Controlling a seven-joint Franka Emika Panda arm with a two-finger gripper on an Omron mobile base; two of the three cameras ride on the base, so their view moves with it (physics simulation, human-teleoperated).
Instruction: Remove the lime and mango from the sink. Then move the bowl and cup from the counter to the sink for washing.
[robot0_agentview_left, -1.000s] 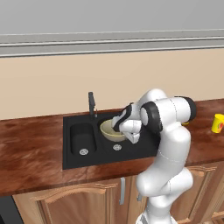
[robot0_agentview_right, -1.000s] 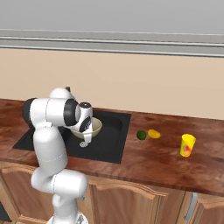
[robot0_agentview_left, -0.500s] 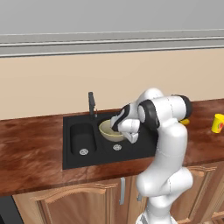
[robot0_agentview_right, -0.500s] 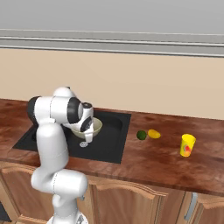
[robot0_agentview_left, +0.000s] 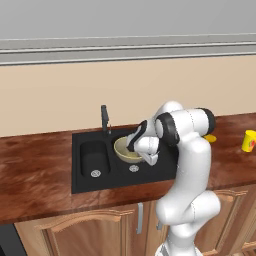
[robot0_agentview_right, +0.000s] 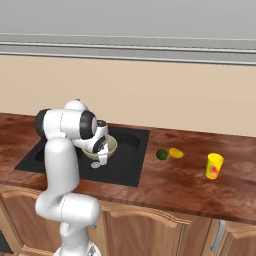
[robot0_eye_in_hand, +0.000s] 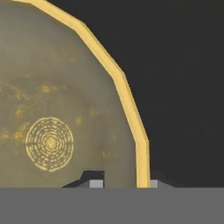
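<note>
The bowl (robot0_agentview_left: 127, 149) sits in the large basin of the black double-basin sink (robot0_agentview_left: 90, 176), just right of the dark faucet (robot0_agentview_left: 104, 119) and above the round silver drain (robot0_agentview_left: 133, 168); from the right base view it lies half hidden behind the arm's wrist, its olive-tan rim (robot0_agentview_right: 113, 146) showing past the hand. The gripper (robot0_eye_in_hand: 121, 183) is at the bowl's near edge, and in the hand view the two dark fingertips stand on either side of the yellow rim (robot0_eye_in_hand: 131, 114), one over the pale speckled inside and one over the black basin floor, so the jaws look set narrowly across the wall of the bowl; whether they are pinching it or have just let go I cannot tell from these pictures. The lime (robot0_agentview_right: 161, 154) and the mango (robot0_agentview_right: 175, 153) lie side by side on the reddish-brown counter (robot0_agentview_right: 170, 185) just right of the sink, so the fruit step looks done. The yellow cup (robot0_agentview_right: 214, 166) stands upright farther right on the counter, well apart from the sink. I judge the step in hand to be setting the bowl down in the basin. The next move calls for freeing the rim, lifting clear without tipping the bowl, then swinging right to the cup.
</note>
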